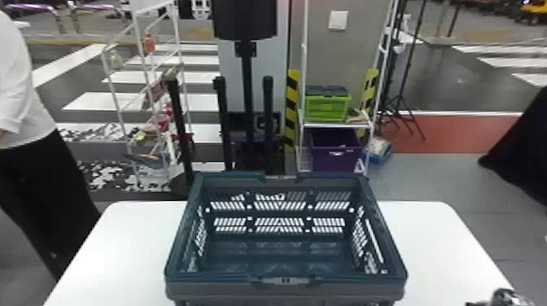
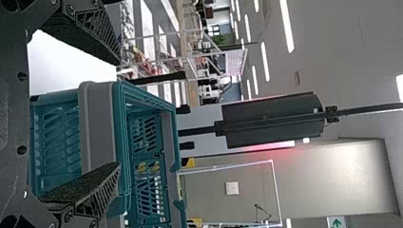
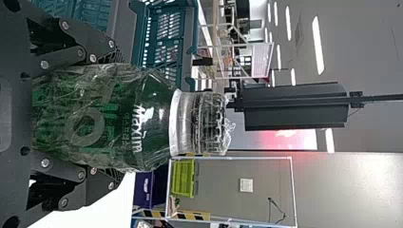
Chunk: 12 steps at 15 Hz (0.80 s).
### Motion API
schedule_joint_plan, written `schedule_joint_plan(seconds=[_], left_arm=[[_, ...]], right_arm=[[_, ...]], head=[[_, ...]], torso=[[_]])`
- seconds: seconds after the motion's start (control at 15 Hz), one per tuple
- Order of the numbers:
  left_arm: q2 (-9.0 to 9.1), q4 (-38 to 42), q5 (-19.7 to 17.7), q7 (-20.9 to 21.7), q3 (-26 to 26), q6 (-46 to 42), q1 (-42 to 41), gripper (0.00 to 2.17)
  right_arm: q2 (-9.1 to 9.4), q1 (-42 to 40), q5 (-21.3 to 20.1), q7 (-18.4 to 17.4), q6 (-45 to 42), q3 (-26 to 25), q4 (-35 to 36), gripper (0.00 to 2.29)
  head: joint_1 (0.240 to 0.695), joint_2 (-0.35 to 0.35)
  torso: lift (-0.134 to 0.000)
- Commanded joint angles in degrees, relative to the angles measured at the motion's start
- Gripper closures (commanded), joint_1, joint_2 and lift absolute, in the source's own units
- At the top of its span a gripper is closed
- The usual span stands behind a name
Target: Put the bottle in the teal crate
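Observation:
The teal crate (image 1: 285, 289) stands on the white table, with no bottle inside. In the right wrist view my right gripper (image 3: 119, 116) is shut on the body of the green bottle (image 3: 154, 118), one finger on each side, its clear-wrapped cap pointing away from the palm. The wrapped top of the bottle (image 1: 504, 298) shows at the head view's bottom right corner, to the right of the crate. My left gripper (image 2: 119, 114) is open with nothing held, its fingers spread before the near side of the crate (image 2: 97, 128).
The white table (image 1: 439, 236) extends on both sides of the crate. Behind it are a dark stand (image 1: 246, 81), a white rack holding a green box (image 1: 327, 108) and a purple bin (image 1: 335, 156), and another white rack at the left. A person stands at the left.

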<state>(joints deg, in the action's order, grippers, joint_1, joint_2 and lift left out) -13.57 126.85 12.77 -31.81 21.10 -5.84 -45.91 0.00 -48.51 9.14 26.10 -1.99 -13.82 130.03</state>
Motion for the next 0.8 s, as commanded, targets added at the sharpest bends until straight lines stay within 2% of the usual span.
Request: schedule_joint_plan(seconds=[0.0,0.73], left_arm=[[0.03,-0.29,0.06,-0.09,0.08,0.0,0.03,0.13],[0.03,-0.29,0.5,-0.89,0.17,-0.53,-0.67,0.13]], right_arm=[[0.05,0.0,0.0,0.09,0.19,0.02,0.05,2.01],[0.05,0.88,0.53,0.44,0.37,-0.24,0.57,2.01]], head=[[0.499,0.0],[0.499,0.0]], torso=[[0.0],[0.0]])
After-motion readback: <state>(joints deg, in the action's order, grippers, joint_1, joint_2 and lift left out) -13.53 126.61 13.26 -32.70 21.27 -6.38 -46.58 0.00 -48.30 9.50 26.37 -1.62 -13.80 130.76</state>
